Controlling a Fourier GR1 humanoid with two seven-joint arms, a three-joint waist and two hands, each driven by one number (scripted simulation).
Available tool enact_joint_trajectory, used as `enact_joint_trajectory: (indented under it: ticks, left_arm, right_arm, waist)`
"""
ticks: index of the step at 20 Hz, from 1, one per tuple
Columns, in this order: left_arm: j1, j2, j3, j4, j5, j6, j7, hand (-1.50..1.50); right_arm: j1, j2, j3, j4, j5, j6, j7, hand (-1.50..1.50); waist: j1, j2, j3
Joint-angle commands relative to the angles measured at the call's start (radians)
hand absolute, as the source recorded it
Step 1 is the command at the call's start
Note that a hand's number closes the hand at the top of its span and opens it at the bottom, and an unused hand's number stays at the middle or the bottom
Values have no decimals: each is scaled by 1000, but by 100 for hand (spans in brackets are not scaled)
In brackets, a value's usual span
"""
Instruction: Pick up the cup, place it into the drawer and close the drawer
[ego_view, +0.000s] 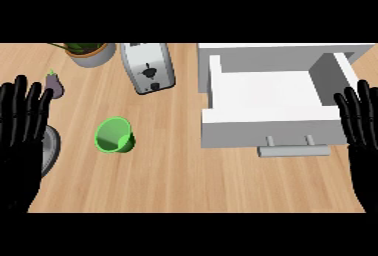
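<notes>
Black and resting, the left hand (22, 131) stands at the left edge of the light wooden surface (192, 185), fingers straight, spread and pointing away from the robot, holding nothing. The right hand (362, 125) shows the same way at the right edge, fingers straight and released, in front of the outer right wall of the drawer; whether it touches that wall cannot be told.

Just beside the left hand, partly hidden by it, lies the rim of a grey round plate (50, 150). Right of the plate sits the green plastic cup (114, 135) on the bare surface, its open mouth showing towards the view. It is outside the drawer, well to the left of it, and neither hand touches it.

Further right, a grey bar handle (294, 150) juts from the front panel of the white drawer (266, 95), which is pulled out of a white cabinet (284, 50), its pale floor showing.

Farther back on the left lies a small purple eggplant (54, 85), near the left hand's fingertips. Beyond it stands a silver toaster (148, 67), set at a slant, and at the far edge a green plant in a grey pot (90, 53).
</notes>
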Motion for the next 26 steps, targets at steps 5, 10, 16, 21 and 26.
enact_joint_trajectory:
  ticks: [5,10,16,21,26]
  left_arm:
    - [-31,-72,-56,76,-142,103,-43,-150]
    - [-192,-90,-128,215,-11,307,63,-150]
    - [-186,-91,-112,333,40,279,-72,-150]
    - [-256,-91,-111,380,39,332,-63,-150]
    - [-209,-91,-105,329,18,306,-43,-150]
  right_arm:
    - [33,36,23,48,-10,36,-94,-150]
    - [-105,59,58,35,-87,23,107,-150]
    - [-29,36,21,7,-111,71,86,-150]
    - [-102,49,15,81,-101,64,80,-150]
    - [-54,40,-18,84,-141,110,24,-150]
  waist:
    - [21,-27,-6]
    - [18,-25,-7]
    - [20,-27,-7]
    - [21,-26,-7]
    - [21,-27,-7]
